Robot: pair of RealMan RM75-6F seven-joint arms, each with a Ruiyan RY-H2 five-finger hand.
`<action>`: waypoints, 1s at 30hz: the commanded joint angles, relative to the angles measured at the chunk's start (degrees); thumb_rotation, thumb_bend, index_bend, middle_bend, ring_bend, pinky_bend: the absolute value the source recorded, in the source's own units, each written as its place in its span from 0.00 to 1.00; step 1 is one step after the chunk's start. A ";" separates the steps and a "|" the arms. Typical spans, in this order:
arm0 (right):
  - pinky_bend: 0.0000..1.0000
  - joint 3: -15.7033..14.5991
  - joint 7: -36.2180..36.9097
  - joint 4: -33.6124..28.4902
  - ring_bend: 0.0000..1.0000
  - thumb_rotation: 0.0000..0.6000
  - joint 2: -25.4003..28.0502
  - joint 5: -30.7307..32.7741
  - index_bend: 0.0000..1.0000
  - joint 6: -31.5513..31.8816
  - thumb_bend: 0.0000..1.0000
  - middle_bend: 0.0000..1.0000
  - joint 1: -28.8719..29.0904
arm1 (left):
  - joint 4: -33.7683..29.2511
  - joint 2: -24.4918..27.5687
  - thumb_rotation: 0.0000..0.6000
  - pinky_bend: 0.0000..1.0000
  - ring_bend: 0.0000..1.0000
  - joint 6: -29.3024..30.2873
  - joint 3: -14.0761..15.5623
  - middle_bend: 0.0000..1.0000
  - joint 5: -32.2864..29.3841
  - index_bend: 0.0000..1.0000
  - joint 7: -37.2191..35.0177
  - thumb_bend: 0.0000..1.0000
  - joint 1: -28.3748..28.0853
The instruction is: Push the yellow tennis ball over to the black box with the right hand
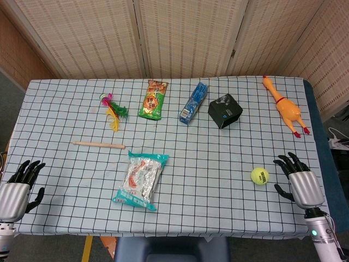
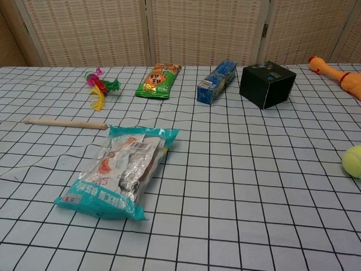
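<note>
The yellow tennis ball lies near the table's front right; the chest view shows only part of the ball at its right edge. The black box stands tilted further back, well apart from the ball. My right hand hovers over the table just right of the ball, fingers spread and holding nothing, with a small gap to the ball. My left hand hovers over the front left corner, fingers apart and empty. Neither hand shows in the chest view.
A teal and silver snack bag lies front centre, a wooden stick behind it. Along the back are a feather toy, a green snack packet, a blue packet and a rubber chicken.
</note>
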 commanded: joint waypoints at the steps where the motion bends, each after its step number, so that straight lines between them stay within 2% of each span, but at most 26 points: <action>1: 0.31 -0.17 0.20 0.34 0.08 1.00 -0.07 -0.26 0.26 0.17 0.14 0.21 -0.03 | -0.06 -0.01 1.00 0.33 0.05 0.01 0.14 0.11 0.22 0.15 0.28 0.47 0.00; 11: 0.31 -0.83 1.26 1.68 0.08 1.00 -0.99 -2.58 0.28 2.28 0.14 0.21 -0.29 | 0.30 -0.35 1.00 0.33 0.05 0.09 0.04 0.11 0.61 0.15 0.63 0.47 -0.26; 17: 0.36 -1.79 1.04 4.58 0.17 1.00 -2.78 -5.79 0.34 5.43 0.17 0.29 -0.92 | -0.20 -0.08 1.00 0.33 0.05 -0.42 0.52 0.11 0.86 0.15 1.07 0.47 -0.31; 19: 0.40 -1.84 0.64 5.29 0.21 1.00 -3.38 -6.34 0.37 6.27 0.23 0.31 -1.10 | -0.17 -0.18 1.00 0.33 0.05 -0.15 0.62 0.11 1.18 0.15 1.10 0.47 -0.25; 22: 0.52 -1.78 -0.29 6.85 0.34 1.00 -4.96 -7.03 0.46 7.51 0.40 0.37 -1.33 | -0.20 -0.16 1.00 0.33 0.05 -0.94 0.67 0.11 0.70 0.15 0.71 0.47 -0.42; 27: 0.61 -1.98 -2.99 9.20 0.49 1.00 -8.30 -7.13 0.65 8.27 0.72 0.53 -1.92 | -0.44 0.06 1.00 0.33 0.05 -1.96 0.60 0.12 -0.01 0.15 0.46 0.47 -0.73; 30: 0.68 -2.00 -3.56 10.79 0.59 1.00 -10.76 -7.70 0.78 9.41 0.83 0.65 -2.19 | -0.44 0.16 1.00 0.33 0.05 -2.10 0.75 0.12 0.15 0.15 0.08 0.47 -0.78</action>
